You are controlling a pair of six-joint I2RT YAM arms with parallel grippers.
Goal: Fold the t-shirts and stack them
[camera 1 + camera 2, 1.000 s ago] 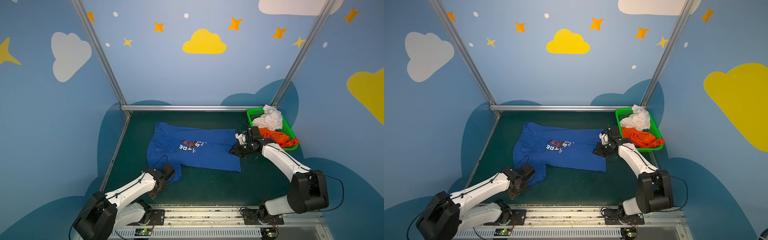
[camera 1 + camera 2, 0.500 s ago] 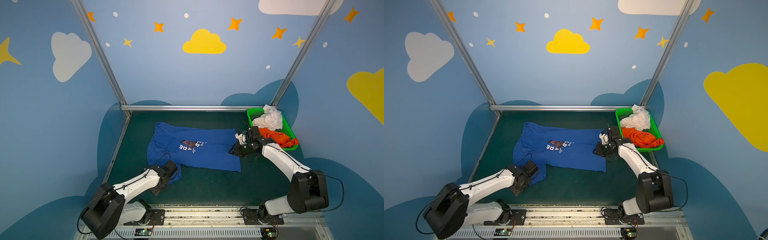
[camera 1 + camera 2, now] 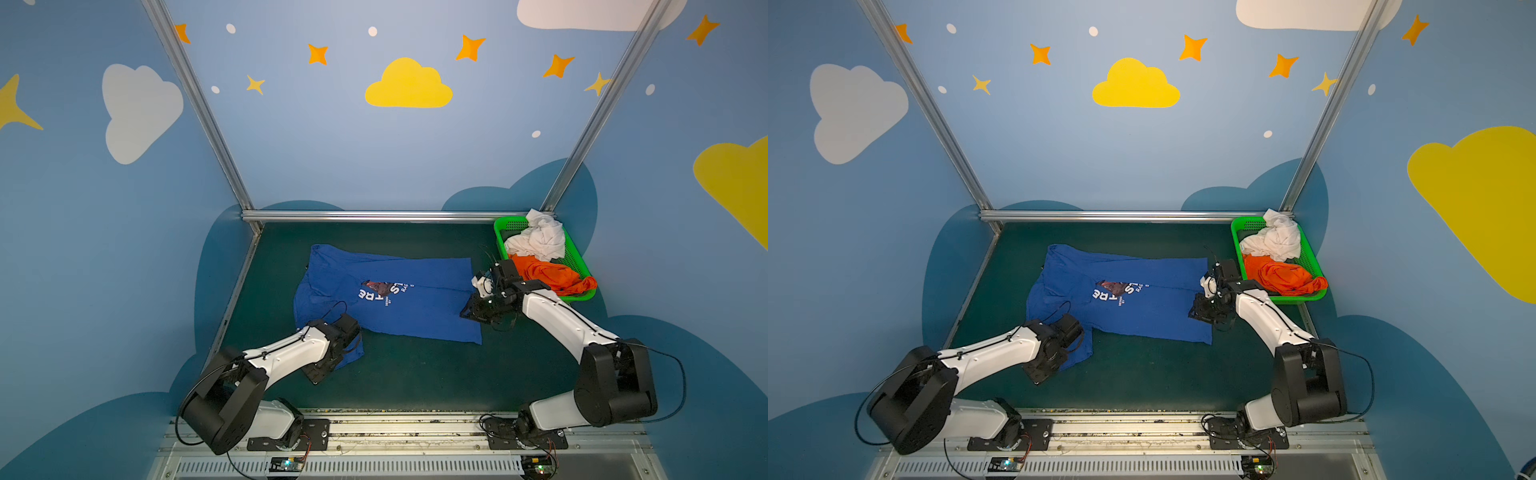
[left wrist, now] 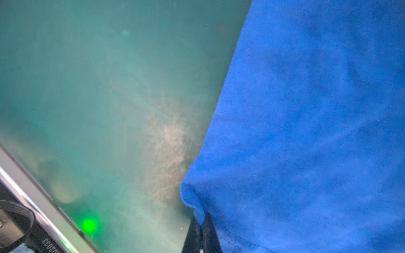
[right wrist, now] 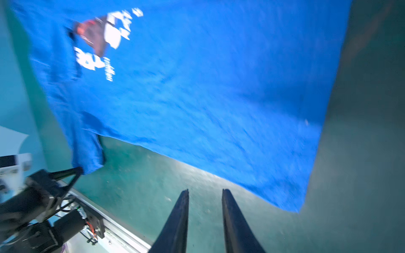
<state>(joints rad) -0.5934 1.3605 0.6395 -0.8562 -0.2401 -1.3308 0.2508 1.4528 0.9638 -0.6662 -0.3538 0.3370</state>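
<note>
Grip detail. The left pincer (image 4: pixel 200 219) is fully closed, its two dark fingers pressed together on an edge fold of the blue t-shirt (image 3: pixel 415 307) at the garment's near-left corner; in the left wrist view the cloth rises into a small bunched ridge right at the fingertips. The right pincer (image 5: pixel 206 192) stands partly open at the shirt's right hem, with a clear gap between its fingers and nothing in that gap. In the right wrist view its tips lie over bare counter (image 3: pixel 415 374), just beside the near-right corner of the shirt; they do not touch the surface. The blue t-shirt lies spread across the middle of the dark green counter, hem to the right. The body lies mostly flat, with creases toward the left end, and the white-lettered print (image 3: pixel 376 293) faces up near the centre, partly folded in on itself. At the far-right corner of the counter sits a green mesh basket (image 3: pixel 505 226), well apart from the left arm and just beyond the right wrist. It holds the white t-shirt (image 3: pixel 540 241), crumpled at its far end, and the orange t-shirt (image 3: pixel 548 274), bunched at its near end and draped over the near rim.
</note>
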